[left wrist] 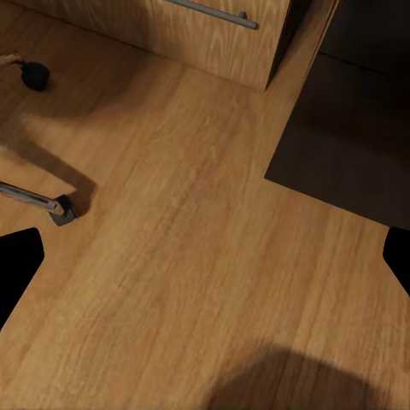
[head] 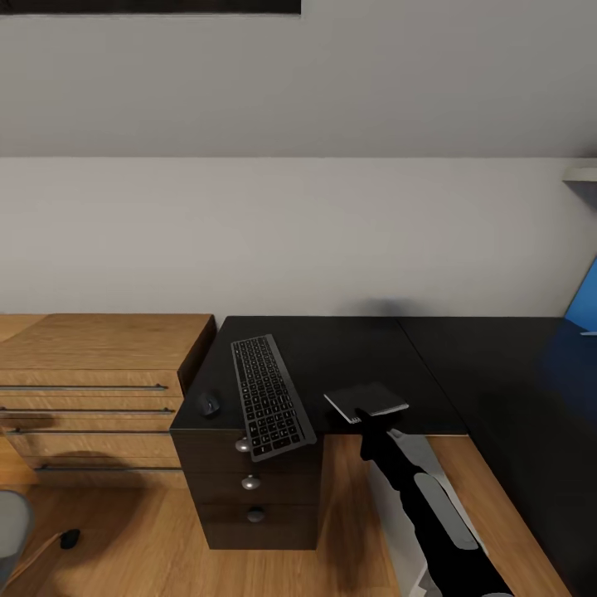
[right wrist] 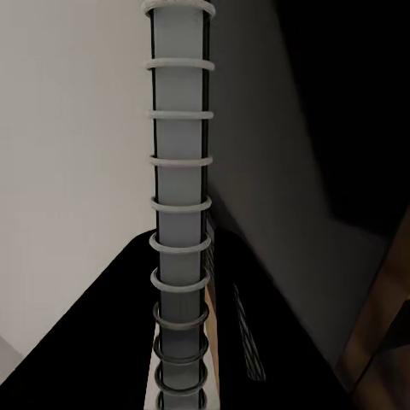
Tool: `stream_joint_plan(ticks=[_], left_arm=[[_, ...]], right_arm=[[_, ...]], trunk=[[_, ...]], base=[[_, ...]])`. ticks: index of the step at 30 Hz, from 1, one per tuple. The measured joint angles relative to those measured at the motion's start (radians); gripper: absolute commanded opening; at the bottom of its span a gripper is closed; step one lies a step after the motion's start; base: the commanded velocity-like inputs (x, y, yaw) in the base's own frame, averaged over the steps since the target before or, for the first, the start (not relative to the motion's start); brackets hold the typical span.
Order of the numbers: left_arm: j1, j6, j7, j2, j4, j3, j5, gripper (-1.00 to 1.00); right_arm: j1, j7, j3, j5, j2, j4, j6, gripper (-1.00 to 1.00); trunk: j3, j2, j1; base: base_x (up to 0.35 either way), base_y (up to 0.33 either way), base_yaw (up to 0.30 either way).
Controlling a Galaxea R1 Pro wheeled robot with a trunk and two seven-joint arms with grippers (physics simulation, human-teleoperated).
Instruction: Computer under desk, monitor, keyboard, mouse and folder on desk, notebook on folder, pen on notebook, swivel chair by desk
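Note:
A thin grey notebook [head: 366, 400] hangs at the front edge of the black desk [head: 348, 348], near its inner corner. My right gripper [head: 364, 418] is shut on the notebook's near edge. The right wrist view looks straight along its wire spiral binding [right wrist: 179, 213]. I cannot tell whether the notebook rests on the desk. To its left lies the dark keyboard [head: 269, 405], its near end overhanging the desk edge. The small black mouse [head: 208, 405] sits left of the keyboard. My left gripper [left wrist: 209, 265] is open over the wood floor, with nothing between its fingers [left wrist: 17, 269].
A light wooden drawer cabinet [head: 99, 348] stands left of the desk. Black drawers [head: 253, 485] sit under the keyboard. A chrome spoke and castor [left wrist: 61, 208] of the swivel chair [head: 10, 522] lie low on the left. A blue panel [head: 584, 303] stands at the right edge.

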Motion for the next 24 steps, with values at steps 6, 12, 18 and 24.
stream_joint_plan(ticks=[6,12,18,24], left_arm=[[0.0,0.0,0.0,0.0,0.0,0.0,0.0,1.0],[0.0,0.0,0.0,0.0,0.0,0.0,0.0,1.0],[0.0,-0.001,-0.001,0.0,0.0,-0.001,0.0,1.0],[0.0,-0.001,-0.003,0.0,0.0,-0.003,0.0,1.0]], right_arm=[[0.0,0.0,0.0,0.0,0.0,0.0,0.0,-1.0],[0.0,0.0,0.001,-0.001,-0.001,0.0,0.0,-1.0],[0.0,0.0,0.001,-0.001,-0.001,0.0,0.0,-1.0],[0.0,0.0,-0.001,0.0,-0.002,0.0,0.0,-1.0]], trunk=[[0.0,0.0,0.0],[0.0,0.0,0.0],[0.0,0.0,0.0],[0.0,0.0,0.0]], base=[[0.0,0.0,0.0],[0.0,0.0,0.0],[0.0,0.0,0.0],[-0.063,0.0,0.0]])
